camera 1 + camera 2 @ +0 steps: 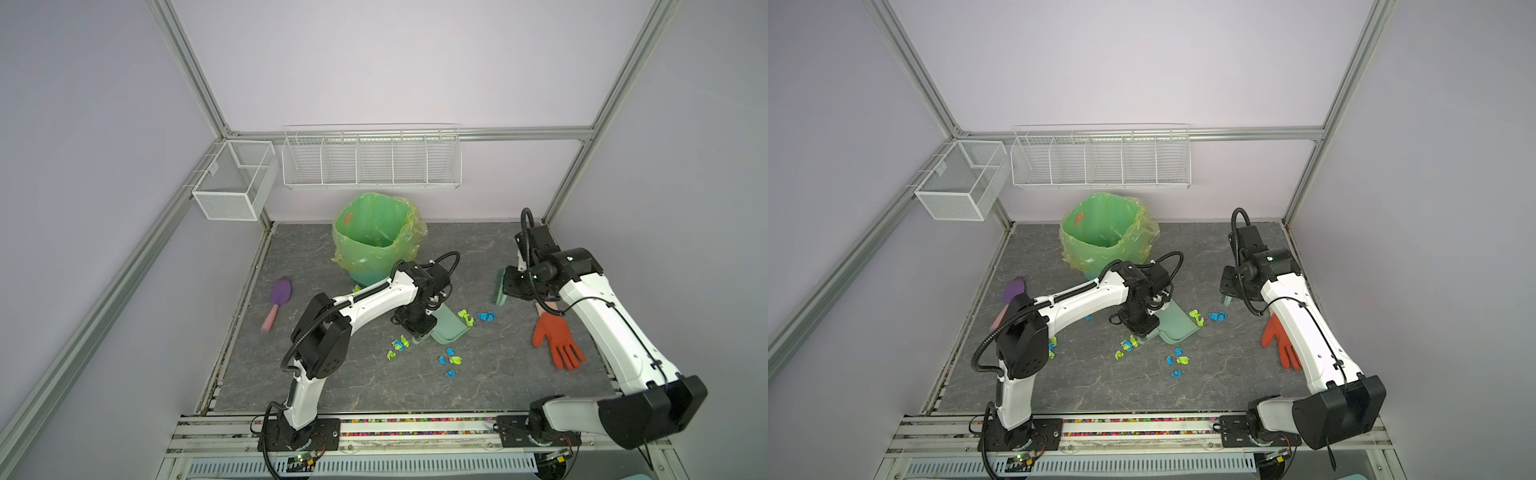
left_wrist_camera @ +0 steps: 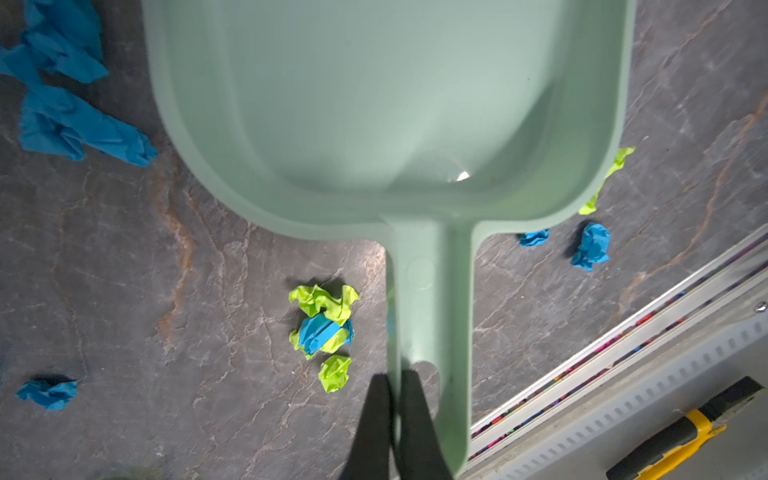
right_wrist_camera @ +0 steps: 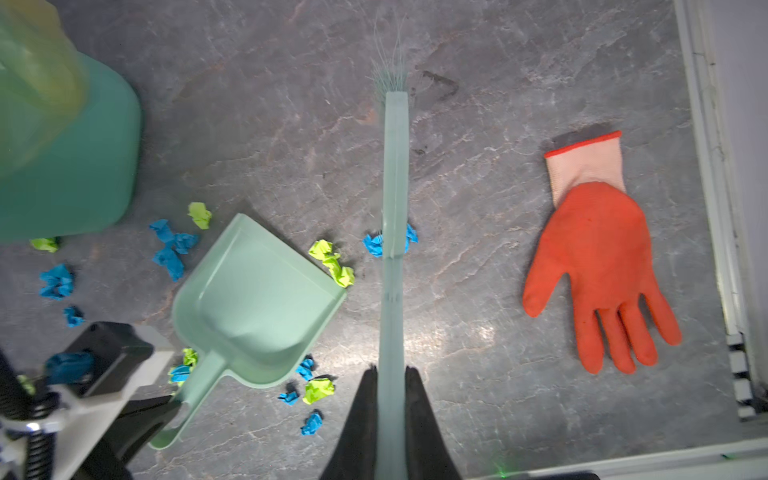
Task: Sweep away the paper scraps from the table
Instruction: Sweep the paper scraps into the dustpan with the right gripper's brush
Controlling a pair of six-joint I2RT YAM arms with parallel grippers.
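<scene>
Paper scraps [image 3: 332, 262], blue and lime, are being carried by the desk [image 1: 374, 386], scattered around the dustpan [image 3: 257, 299], some just at its lip. The dustpan's handle is being clenched by the left hand [image 2: 394, 380], its mouth being aimed toward the brush [image 3: 395, 166], likely so scraps can be pushed in. The brush is being grasped by the right hand [image 3: 390, 370]; whether its bristles are touching the desk cannot be told.
</scene>
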